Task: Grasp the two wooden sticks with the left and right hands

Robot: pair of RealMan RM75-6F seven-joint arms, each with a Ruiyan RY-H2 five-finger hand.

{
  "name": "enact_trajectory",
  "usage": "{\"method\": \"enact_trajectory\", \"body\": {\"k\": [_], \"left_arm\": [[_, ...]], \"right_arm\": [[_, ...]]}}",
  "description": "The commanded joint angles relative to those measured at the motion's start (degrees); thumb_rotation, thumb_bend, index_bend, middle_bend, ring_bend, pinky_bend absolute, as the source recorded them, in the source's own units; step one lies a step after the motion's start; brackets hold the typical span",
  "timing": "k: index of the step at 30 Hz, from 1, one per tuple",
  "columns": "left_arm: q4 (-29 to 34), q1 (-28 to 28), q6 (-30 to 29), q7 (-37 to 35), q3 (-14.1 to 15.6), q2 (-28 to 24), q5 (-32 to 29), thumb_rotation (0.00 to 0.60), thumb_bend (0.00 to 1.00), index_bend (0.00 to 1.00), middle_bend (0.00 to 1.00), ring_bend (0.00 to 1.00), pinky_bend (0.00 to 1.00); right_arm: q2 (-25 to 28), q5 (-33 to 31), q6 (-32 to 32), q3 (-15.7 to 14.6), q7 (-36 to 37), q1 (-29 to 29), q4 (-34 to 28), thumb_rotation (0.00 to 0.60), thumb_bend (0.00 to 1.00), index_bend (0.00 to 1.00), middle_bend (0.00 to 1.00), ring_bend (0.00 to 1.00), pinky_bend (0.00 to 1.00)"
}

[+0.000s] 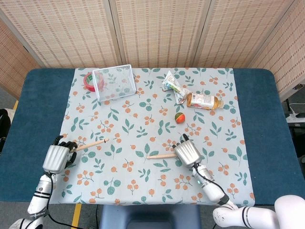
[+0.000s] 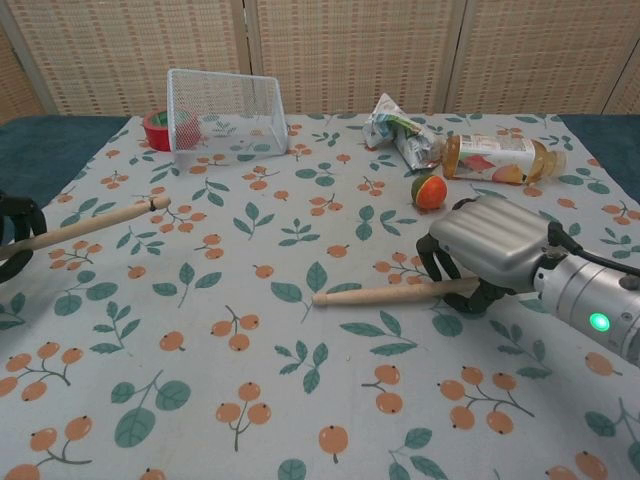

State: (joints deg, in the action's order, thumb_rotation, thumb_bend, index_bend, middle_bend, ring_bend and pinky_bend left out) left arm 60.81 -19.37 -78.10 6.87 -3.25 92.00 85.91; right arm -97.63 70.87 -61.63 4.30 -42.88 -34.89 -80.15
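Two wooden sticks are on the floral cloth. My left hand (image 1: 57,156) grips the near end of the left stick (image 1: 91,144), whose shaft (image 2: 85,227) points up and right; only dark fingers (image 2: 14,226) of that hand show at the chest view's left edge. My right hand (image 1: 187,152) has its fingers curled around one end of the right stick (image 1: 161,155). In the chest view the right hand (image 2: 487,255) holds this stick (image 2: 385,293), which points left, its free tip slightly off the cloth.
A tipped wire basket (image 1: 113,82) and a red tape roll (image 1: 88,80) lie at the back left. A snack packet (image 1: 172,87), a lying bottle (image 1: 204,101) and a small orange-green ball (image 1: 179,118) sit at the back right. Blue table edges flank the cloth.
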Motion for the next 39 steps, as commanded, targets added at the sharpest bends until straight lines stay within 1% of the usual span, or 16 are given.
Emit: {"method": "enact_trajectory", "body": {"k": [1,3,5,7,9,11,15,19,22,25,31,33,39], "left_arm": [[1.01,0.09,-0.05,-0.99,-0.38,-0.66,-0.37,0.6,0.57,0.84,0.88,0.54,0.23],[2.55,0.15,0.32,-2.37,-0.75,-1.44,-0.94,0.6,0.57,0.84,0.88,0.54,0.23],[5.43,0.16,1.56,-4.72,-1.01,-2.65,-1.86,0.6,0.57,0.85,0.88,0.54,0.23],[9.66,-0.06,3.52,-7.51,-0.91,-4.24,-2.56,0.6,0.57,0.85,0.88,0.54,0.23],[13.37,-0.51,5.21,-8.64,-0.8,-5.64,-2.91,0.6,0.57,0.85,0.88,0.55,0.24],[17.25,-1.29,6.75,-7.92,-0.9,-6.96,-3.16,0.6,0.57,0.85,0.88,0.55,0.25],[23.02,-3.0,8.22,-2.91,-2.6,-7.36,-4.76,0.6,0.57,0.85,0.88,0.56,0.25],[26.57,-4.94,10.27,1.9,-4.39,-6.88,-7.3,0.6,0.57,0.85,0.88,0.56,0.25],[29.18,-5.99,10.92,5.24,-5.29,-6.75,-8.75,0.6,0.57,0.85,0.88,0.56,0.25],[31.64,-6.47,10.46,7.96,-5.32,-6.78,-8.67,0.6,0.57,0.85,0.88,0.56,0.25],[33.14,-6.67,9.2,10.32,-5.23,-6.68,-7.92,0.6,0.57,0.85,0.88,0.56,0.25],[34.21,-6.45,8.61,10.89,-4.67,-6.87,-7.37,0.6,0.57,0.85,0.88,0.56,0.25],[33.82,-6.67,8.6,11.8,-4.3,-6.4,-7.88,0.6,0.57,0.85,0.88,0.56,0.25]], "right_arm": [[0.95,1.44,-1.56,0.56,3.64,0.67,-1.94,0.6,0.3,0.94,0.77,0.56,0.24],[1.4,2.66,-2.85,1.14,7.39,1.21,-3.28,0.6,0.3,0.95,0.78,0.58,0.26],[1.14,4.99,-5.6,2.3,13.52,2.0,-4.22,0.6,0.3,0.96,0.78,0.59,0.28],[-0.28,7.53,-8.5,3.54,19.93,2.48,-3.61,0.6,0.3,0.96,0.78,0.6,0.29],[-2.1,8.71,-9.67,4.45,24.72,2.42,-2.58,0.6,0.3,0.96,0.78,0.6,0.3],[-4.35,9.4,-9.69,5.24,28.39,1.76,-1.41,0.6,0.3,0.96,0.78,0.6,0.3],[-9.06,9.25,-8.15,7.38,31.36,-0.62,0.91,0.6,0.3,0.96,0.78,0.6,0.3],[-12.33,8.48,-6.21,9.47,31.02,-3.21,1.92,0.6,0.3,0.96,0.78,0.6,0.3],[-14.17,7.16,-4.83,11.15,29.4,-4.95,2.78,0.6,0.3,0.96,0.78,0.6,0.3],[-15.21,5.58,-3.61,12.39,27.57,-6.18,3.74,0.6,0.3,0.96,0.78,0.6,0.3],[-15.46,4.25,-3.27,12.74,26.17,-6.4,4.12,0.6,0.3,0.96,0.78,0.6,0.3],[-15.16,3.4,-3.17,12.86,25.92,-6.17,4.42,0.6,0.3,0.96,0.78,0.6,0.3],[-14.4,3.61,-3.39,12.22,26.0,-6.04,4.04,0.6,0.3,0.96,0.78,0.6,0.3]]}}
